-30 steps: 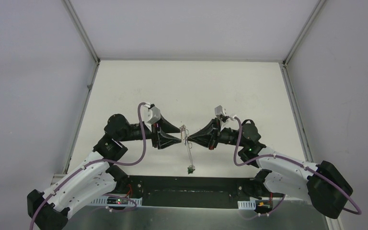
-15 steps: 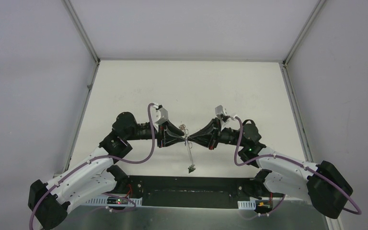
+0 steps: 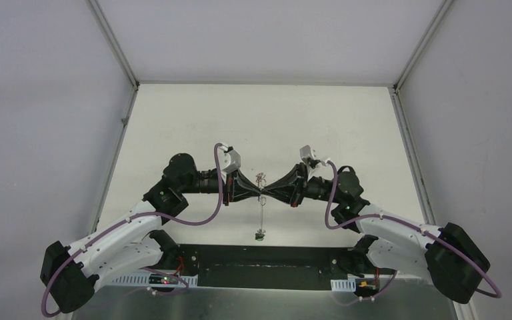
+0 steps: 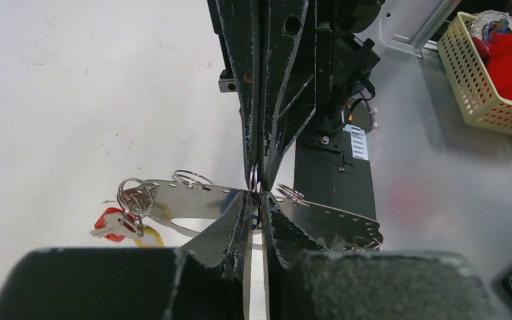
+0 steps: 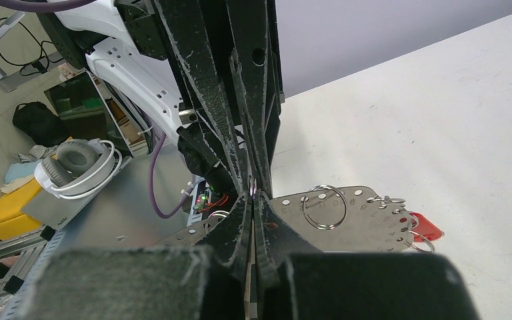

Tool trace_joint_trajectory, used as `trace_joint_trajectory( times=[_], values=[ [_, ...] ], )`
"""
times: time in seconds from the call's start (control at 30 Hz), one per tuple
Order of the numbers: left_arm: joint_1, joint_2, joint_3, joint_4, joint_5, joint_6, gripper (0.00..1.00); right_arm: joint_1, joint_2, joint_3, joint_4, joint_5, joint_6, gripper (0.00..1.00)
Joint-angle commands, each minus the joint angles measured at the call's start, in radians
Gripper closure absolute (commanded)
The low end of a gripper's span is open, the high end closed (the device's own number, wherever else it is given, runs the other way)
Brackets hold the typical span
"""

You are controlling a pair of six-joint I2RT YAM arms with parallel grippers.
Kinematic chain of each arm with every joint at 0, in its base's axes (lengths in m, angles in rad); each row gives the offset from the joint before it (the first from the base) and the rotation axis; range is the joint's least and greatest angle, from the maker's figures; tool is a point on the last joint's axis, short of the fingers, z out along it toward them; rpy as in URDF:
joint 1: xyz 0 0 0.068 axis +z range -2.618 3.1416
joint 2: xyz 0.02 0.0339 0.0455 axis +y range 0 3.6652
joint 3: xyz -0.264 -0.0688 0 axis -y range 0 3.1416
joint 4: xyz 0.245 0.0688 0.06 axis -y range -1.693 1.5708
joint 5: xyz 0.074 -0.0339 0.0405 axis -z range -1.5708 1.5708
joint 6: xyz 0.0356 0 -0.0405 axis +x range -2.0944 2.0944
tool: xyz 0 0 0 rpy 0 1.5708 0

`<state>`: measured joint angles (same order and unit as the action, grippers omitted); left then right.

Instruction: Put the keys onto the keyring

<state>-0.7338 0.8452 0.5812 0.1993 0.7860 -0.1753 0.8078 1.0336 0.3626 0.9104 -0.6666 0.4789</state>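
Keyring [image 3: 261,213] is held over mid-bench, nearer the near edge, pinched tip to tip by left gripper [image 3: 256,194] and right gripper [image 3: 268,194], both squeezed narrow on its rim. Red-tagged key [image 4: 110,223] dangles from it.

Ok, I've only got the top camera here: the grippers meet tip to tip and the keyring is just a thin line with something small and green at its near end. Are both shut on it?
Observer: It looks so from the wrist cameras. The left gripper and the right gripper are closed at the rim of the keyring, from opposite sides.
Operator: Any other key on it?
Observer: Yes, a red-tagged key hangs at the far end.
Operator: Any free ring left?
Observer: At least one. A large split ring beside the right gripper carries nothing that I can see.
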Motion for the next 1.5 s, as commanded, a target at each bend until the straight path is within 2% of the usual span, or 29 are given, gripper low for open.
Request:
trace_joint_trajectory(
  times=[0.0, 0.17, 0.23, 0.33, 0.4, 0.47, 0.53, 0.6, 0.77, 1.03, 1.23, 1.47],
  values=[
    [-0.010, -0.009, 0.039, 0.031, 0.003, 0.023, 0.99, 0.003, -0.010, 0.004, 0.096, 0.001, 0.018, 1.00],
    [-0.010, -0.027, 0.062, -0.013, -0.013, 0.032, 1.00, 0.003, -0.013, 0.003, 0.092, 0.001, 0.018, 1.00],
    [-0.010, -0.037, 0.085, -0.067, -0.028, 0.047, 1.00, 0.002, -0.019, 0.006, 0.085, -0.002, 0.013, 0.89],
    [-0.010, -0.045, 0.146, -0.201, -0.054, 0.084, 1.00, 0.002, -0.037, 0.010, 0.056, 0.003, -0.003, 0.61],
    [-0.010, -0.036, 0.202, -0.321, -0.064, 0.103, 1.00, 0.003, -0.057, 0.011, 0.025, 0.014, -0.025, 0.49],
    [-0.010, -0.016, 0.263, -0.438, -0.065, 0.124, 1.00, 0.002, -0.087, 0.035, -0.054, 0.011, -0.054, 0.44],
    [-0.011, 0.003, 0.320, -0.564, -0.067, 0.146, 1.00, 0.003, -0.112, 0.069, -0.162, -0.001, -0.076, 0.44],
    [-0.012, 0.022, 0.381, -0.665, -0.078, 0.165, 1.00, 0.002, -0.128, 0.092, -0.224, -0.007, -0.164, 0.41],
    [-0.017, 0.083, 0.517, -0.900, -0.135, 0.221, 1.00, 0.006, -0.101, 0.142, -0.259, -0.044, -0.190, 0.42],
    [-0.060, 0.221, 0.742, -1.216, -0.234, 0.247, 1.00, 0.042, 0.017, 0.207, -0.184, -0.097, -0.182, 0.61],
    [-0.109, 0.276, 0.830, -1.311, -0.293, 0.244, 1.00, 0.076, 0.094, 0.235, -0.127, -0.105, -0.170, 0.65],
    [-0.136, 0.290, 0.841, -1.320, -0.311, 0.231, 1.00, 0.131, 0.155, 0.241, -0.048, -0.098, -0.132, 0.67]
  ],
)
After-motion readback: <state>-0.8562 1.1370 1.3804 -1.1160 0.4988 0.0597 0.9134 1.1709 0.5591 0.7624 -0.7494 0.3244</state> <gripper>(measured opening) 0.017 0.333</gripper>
